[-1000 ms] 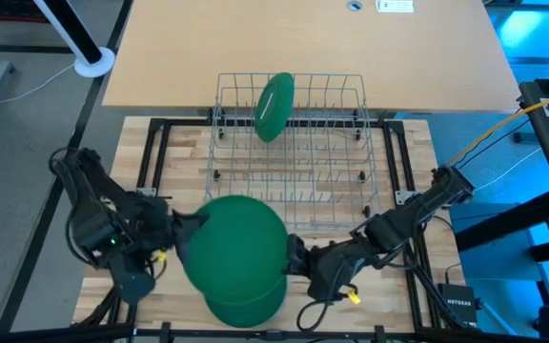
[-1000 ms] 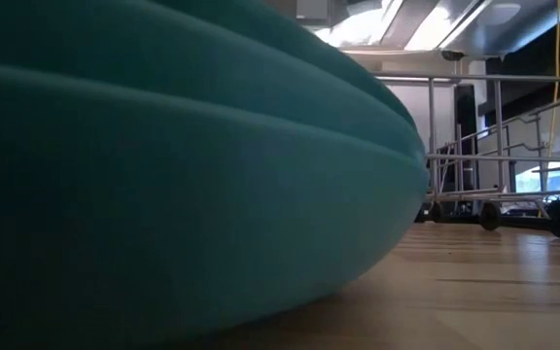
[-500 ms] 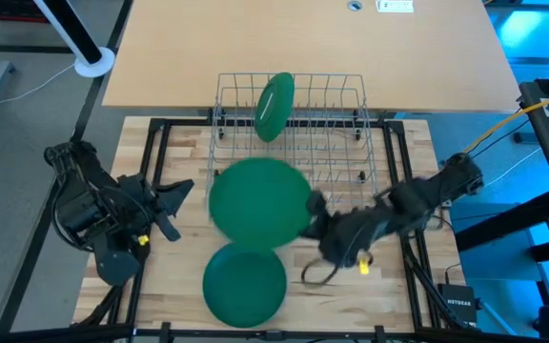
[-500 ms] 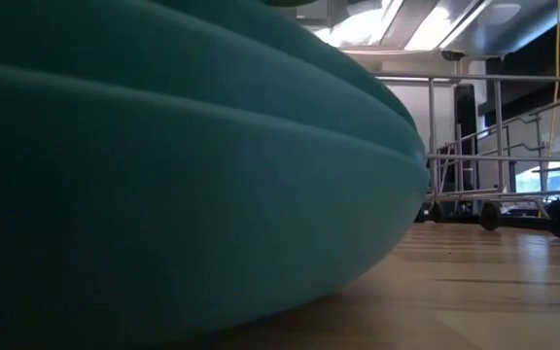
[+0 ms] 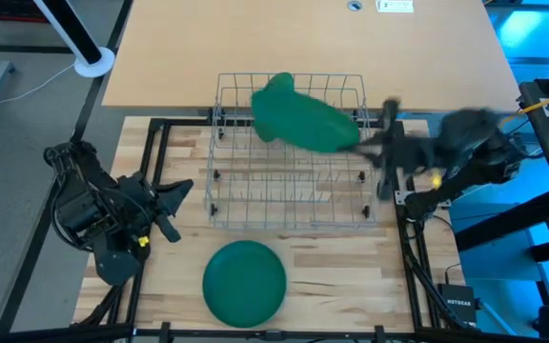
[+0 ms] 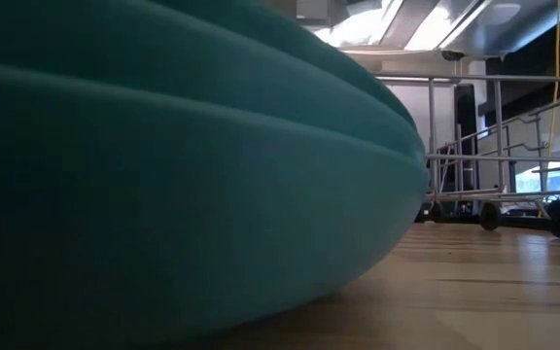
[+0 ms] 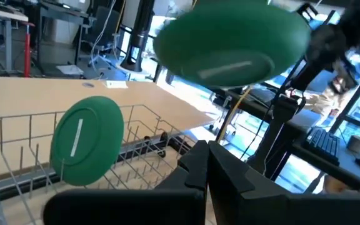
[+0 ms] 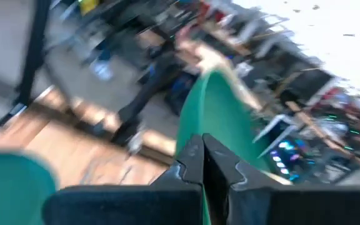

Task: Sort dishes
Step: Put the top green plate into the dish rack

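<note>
My right gripper [image 5: 370, 143] is shut on a green plate [image 5: 308, 119] held above the far part of the wire rack [image 5: 289, 195]. That plate also shows in the left wrist view [image 7: 233, 40]. A second green plate [image 7: 86, 147] stands on edge between the rack's wires near the middle of its far side. A stack of green plates [image 5: 245, 281] lies on the table in front of the rack and fills the low view [image 6: 163, 194]. My left gripper [image 5: 181, 205] is shut and empty, left of the rack. My right gripper pinches the plate's rim [image 8: 195, 128] between its two fingers, at the plate's right-hand edge [image 5: 358, 135]. The fingers come roughly level from the table's right. The plate is lifted clear above the rack and tilted.
The rack's upright wires and raised rim [image 5: 219, 114] surround the standing plate. A black frame [image 5: 151, 143] runs around the wooden board. A lamp base [image 5: 93, 62] and a cable lie at the far left. Cables and equipment [image 5: 541, 105] crowd the right side.
My right gripper has carried the top plate off the stack, up and toward the table's far edge, to above the rack; the plate has tipped from level to tilted. My left gripper has drawn back from the plate's left rim toward the table's left edge.
</note>
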Controlling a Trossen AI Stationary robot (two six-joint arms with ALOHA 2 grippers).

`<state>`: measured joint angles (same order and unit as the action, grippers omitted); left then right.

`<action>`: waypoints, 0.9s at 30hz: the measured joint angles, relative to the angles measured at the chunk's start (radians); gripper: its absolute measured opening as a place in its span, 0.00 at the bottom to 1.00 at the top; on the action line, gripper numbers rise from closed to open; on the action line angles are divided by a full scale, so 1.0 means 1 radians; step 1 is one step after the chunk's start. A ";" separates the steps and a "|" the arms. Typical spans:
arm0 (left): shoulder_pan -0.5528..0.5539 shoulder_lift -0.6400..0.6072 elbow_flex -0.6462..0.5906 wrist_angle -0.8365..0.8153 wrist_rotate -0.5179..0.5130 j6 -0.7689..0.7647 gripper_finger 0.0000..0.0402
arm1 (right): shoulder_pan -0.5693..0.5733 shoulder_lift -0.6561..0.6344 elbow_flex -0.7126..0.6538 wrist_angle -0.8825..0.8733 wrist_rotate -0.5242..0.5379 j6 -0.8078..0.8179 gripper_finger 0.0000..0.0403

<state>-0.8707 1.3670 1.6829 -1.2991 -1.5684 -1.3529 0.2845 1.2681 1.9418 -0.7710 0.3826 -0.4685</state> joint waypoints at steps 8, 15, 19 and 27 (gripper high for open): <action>0.024 0.000 0.000 0.000 0.002 0.000 0.00 | -0.179 -0.046 0.000 0.076 -0.008 0.051 0.00; 0.029 0.000 0.000 0.000 0.022 0.000 0.00 | -0.280 -0.045 -0.004 -0.069 -0.064 0.053 0.00; 0.029 0.001 0.000 0.000 0.024 0.000 0.00 | -0.313 -0.041 -0.006 -0.142 -0.088 0.044 0.00; 0.029 0.001 0.000 -0.003 0.024 0.022 0.00 | -0.334 -0.040 -0.006 -0.279 -0.083 -0.012 0.00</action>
<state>-0.8417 1.3678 1.6825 -1.3018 -1.5444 -1.3306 -0.0490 1.2282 1.9358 -1.0503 0.3000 -0.4807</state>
